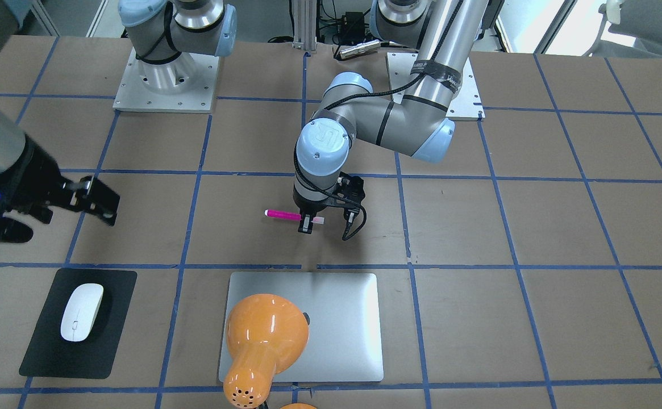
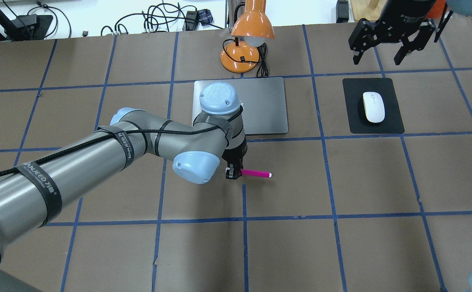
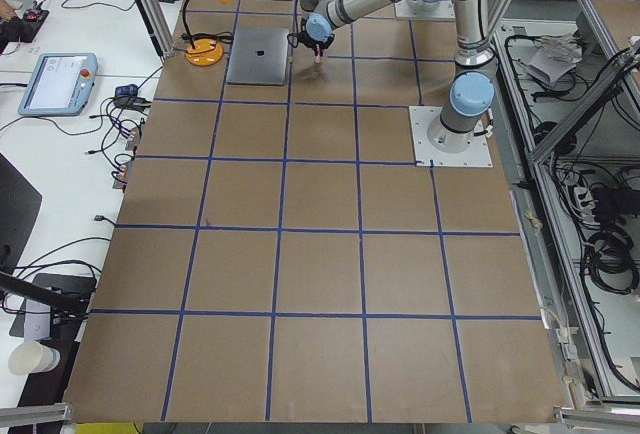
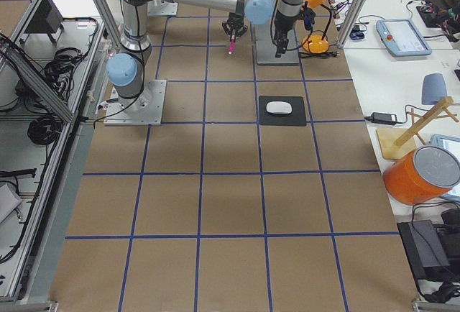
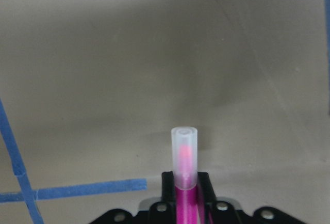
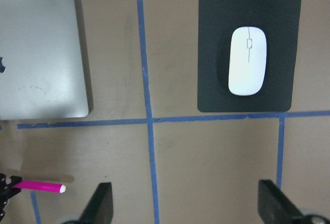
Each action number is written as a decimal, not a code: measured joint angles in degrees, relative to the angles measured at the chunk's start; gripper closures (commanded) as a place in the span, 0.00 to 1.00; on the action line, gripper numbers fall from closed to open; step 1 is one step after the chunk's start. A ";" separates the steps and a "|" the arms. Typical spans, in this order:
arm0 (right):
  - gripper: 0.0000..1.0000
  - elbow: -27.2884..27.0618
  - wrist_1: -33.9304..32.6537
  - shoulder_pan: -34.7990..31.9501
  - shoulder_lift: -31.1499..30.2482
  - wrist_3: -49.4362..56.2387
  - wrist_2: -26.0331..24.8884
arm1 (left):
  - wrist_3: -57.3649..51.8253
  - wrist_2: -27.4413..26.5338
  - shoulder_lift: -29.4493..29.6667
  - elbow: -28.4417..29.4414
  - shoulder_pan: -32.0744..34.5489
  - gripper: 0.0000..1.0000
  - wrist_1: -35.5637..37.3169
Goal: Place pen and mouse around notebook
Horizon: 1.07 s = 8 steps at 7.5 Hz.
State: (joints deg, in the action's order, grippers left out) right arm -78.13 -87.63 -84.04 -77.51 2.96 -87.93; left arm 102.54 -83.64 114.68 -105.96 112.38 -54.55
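My left gripper [image 2: 233, 173] is shut on the pale-capped end of the magenta pen [image 2: 256, 173], which lies level and low over the brown table. This is on the robot's side of the silver notebook [image 2: 265, 106]. The left wrist view shows the pen [image 5: 184, 154] pinched between the fingers. The white mouse [image 2: 373, 106] rests on a black mat [image 2: 394, 123] to the right of the notebook. High above the mat's far edge, my right gripper [image 2: 385, 50] hangs open and holds nothing. From the right wrist view I see the mouse [image 6: 248, 60], the notebook [image 6: 41, 53] and the pen [image 6: 41, 186] below.
An orange desk lamp [image 2: 247, 28] stands just past the notebook's far edge, its shade leaning over the notebook [image 1: 342, 324] in the front view. Its cable trails beside the base. Blue tape lines grid the brown table [image 2: 341, 243].
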 measured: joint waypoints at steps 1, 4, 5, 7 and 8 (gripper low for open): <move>0.00 -1.35 1.51 -2.90 -3.12 -2.84 0.05 | -0.90 -0.49 0.01 -0.03 -0.05 0.00 -0.15; 0.00 -6.63 0.60 -8.07 -8.53 -5.08 -0.33 | -14.66 -4.15 -2.78 0.98 -2.55 0.00 -3.12; 0.00 -7.62 -0.15 -7.86 -9.07 -5.23 -0.71 | -25.63 -4.61 -5.26 2.29 -3.84 0.00 -6.94; 0.00 -8.51 -2.82 -7.22 -9.36 -5.47 -1.09 | -50.93 -7.20 -11.29 8.44 -7.73 0.00 -21.06; 0.00 -8.63 -4.25 -6.97 -9.45 -5.19 -1.79 | -60.59 -8.12 -13.60 12.30 -10.48 0.00 -27.47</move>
State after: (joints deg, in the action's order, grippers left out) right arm -86.76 -91.89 -91.01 -86.96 -2.23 -89.72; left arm 41.94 -91.76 101.08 -93.67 101.90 -82.02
